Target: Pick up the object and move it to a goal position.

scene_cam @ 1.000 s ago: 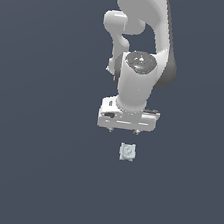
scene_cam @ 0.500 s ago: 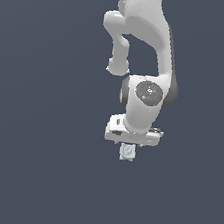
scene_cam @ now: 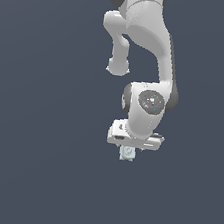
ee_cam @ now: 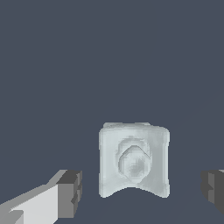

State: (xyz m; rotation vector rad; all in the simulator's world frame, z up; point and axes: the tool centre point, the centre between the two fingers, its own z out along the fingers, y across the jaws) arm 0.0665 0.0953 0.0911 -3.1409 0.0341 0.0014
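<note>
Pincer spread wide, its dark fingertips standing on either side of the block with clear gaps and no contact. The pale grey-white block, bearing a faint circular mark on top, sits on the dark counter between and just beneath the fingers; in the exterior view the block shows directly below the pincer.

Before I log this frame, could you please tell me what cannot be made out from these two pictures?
- Exterior view: the gripper hides only the top edge of the block; the jaws themselves cannot be seen.
- Wrist view: the finger pads flank the block with clear gaps, but the picture's edges cut them off.
- Neither view shows a goal marker.
- Exterior view: the arm's base is cut off by the top edge.
</note>
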